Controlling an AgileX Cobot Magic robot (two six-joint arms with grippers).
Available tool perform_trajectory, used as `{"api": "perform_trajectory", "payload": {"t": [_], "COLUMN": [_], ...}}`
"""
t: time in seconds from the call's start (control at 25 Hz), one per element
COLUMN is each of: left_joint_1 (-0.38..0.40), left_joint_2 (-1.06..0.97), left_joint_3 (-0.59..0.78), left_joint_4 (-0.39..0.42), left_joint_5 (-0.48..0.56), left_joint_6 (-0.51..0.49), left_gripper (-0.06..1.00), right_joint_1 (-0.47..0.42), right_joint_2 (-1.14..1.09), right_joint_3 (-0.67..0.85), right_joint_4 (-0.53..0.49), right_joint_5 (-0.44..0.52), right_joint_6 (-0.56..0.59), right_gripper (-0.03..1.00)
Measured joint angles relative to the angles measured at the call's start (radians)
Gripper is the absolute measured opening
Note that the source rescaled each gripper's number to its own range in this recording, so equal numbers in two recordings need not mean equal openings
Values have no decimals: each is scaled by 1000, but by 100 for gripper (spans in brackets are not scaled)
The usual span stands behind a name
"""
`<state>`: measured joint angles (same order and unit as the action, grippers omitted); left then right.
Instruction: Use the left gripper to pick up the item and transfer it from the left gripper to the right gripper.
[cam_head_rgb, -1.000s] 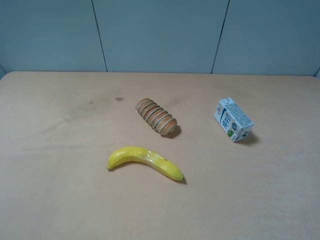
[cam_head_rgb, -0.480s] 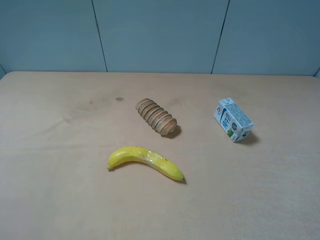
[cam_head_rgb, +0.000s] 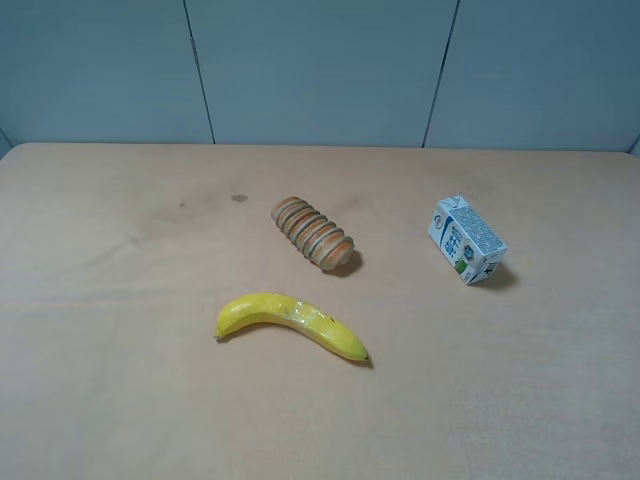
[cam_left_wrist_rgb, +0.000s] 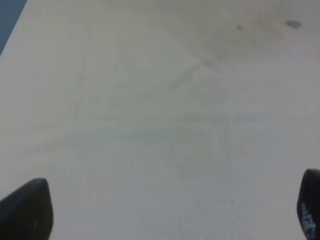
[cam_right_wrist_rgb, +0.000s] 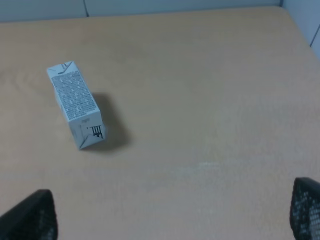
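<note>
Left gripper (cam_left_wrist_rgb: 165, 212): jaws spread wide, only the two black fingertips (cam_left_wrist_rgb: 27, 210) showing at the edges of the left wrist view, nothing between them, hovering over bare tan table (cam_left_wrist_rgb: 160, 110). A couple of small dark marks on the table surface far ahead of it. Outside the exterior high view altogether.

Right gripper (cam_right_wrist_rgb: 172, 215): jaws likewise spread wide, two dark textured fingertips (cam_right_wrist_rgb: 30, 215) at the corners of the right wrist view, nothing held, above the table and apart from the carton. Also outside the exterior high view.

Milk carton (cam_head_rgb: 466, 240): lying on its side on the table (cam_head_rgb: 560, 380), in the right half of the exterior high view, well apart from both grippers. White with blue print and a small green patch on the face toward the camera. In the right wrist view, the milk carton (cam_right_wrist_rgb: 77, 104) set at a slant, grey printed text on the upper face, a short shadow beside it.

Ribbed wooden cylinder (cam_head_rgb: 314, 234): near the middle of the table, lying diagonally, tan with darker grooves, well to the left of the carton.

Banana (cam_head_rgb: 290, 323): nearer the camera than the cylinder, yellow, curved, dark tip pointing right, apart from both other things.

Blue-grey panelled wall (cam_head_rgb: 320, 70) behind the far table edge.
</note>
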<state>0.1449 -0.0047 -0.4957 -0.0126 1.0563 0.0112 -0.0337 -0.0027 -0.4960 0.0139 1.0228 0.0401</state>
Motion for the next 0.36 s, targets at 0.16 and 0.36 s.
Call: {"api": "perform_trajectory", "payload": {"t": [0.16,0.36], "left_joint_1": [0,0], "left_joint_2": [0,0], "left_joint_3": [0,0], "left_joint_4": [0,0], "left_joint_5": [0,0], "left_joint_6": [0,0], "left_gripper": [97,97], "right_joint_1": [0,0], "right_joint_2": [0,0], "right_joint_3": [0,0], "right_joint_4": [0,0], "right_joint_5": [0,0], "right_joint_6": [0,0], "right_gripper": [100,100]}}
